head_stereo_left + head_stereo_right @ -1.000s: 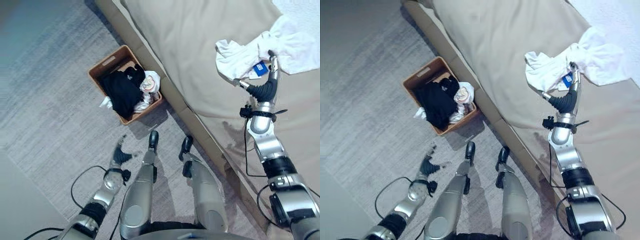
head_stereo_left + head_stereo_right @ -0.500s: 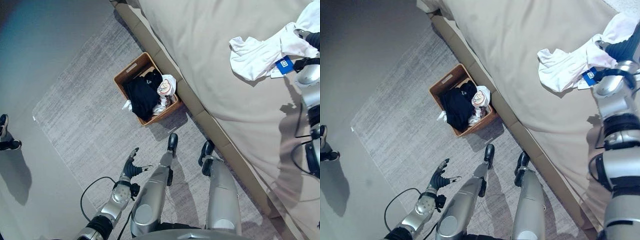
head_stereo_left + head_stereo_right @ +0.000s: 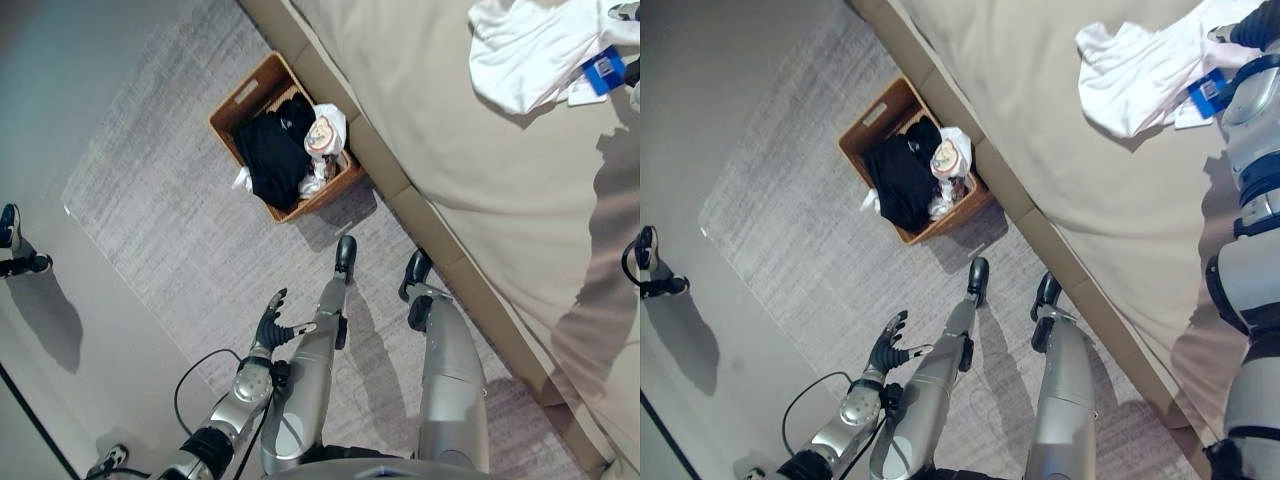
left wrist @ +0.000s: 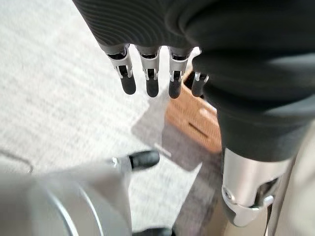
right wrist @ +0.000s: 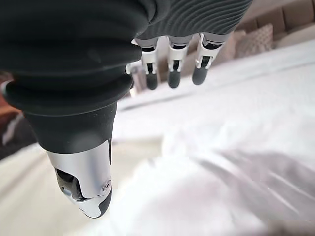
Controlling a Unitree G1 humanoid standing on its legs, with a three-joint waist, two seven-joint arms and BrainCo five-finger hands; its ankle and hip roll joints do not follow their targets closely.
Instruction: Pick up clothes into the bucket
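High over the grey woven rug [image 3: 170,230], left hand [image 3: 272,325] with fingers [image 4: 150,83] spread apart and relaxed, holding nothing. Past those fingertips, across bare rug: brown rectangular bucket [image 3: 240,108] on the floor, tight against the side of the beige-covered bed [image 3: 440,150]. Inside the bucket, a black crumpled garment [image 3: 272,160] piled in the middle, with white and patterned clothes [image 3: 325,135] stuffed at the bed-side end, and a scrap of white hanging over the outer rim.

Up on the bed, well apart from the bucket: white rumpled garment [image 3: 1150,75] spread on the cover, a small blue tag [image 3: 1208,88] at its edge. Right hand [image 5: 172,54] hanging above that white cloth, fingers [image 5: 173,73] straight and apart, nothing clamped between them, white fabric lying below the fingertips and not touching them.

Off at the far edge of the floor, beyond the rug: a person's dark shoe [image 3: 10,225].
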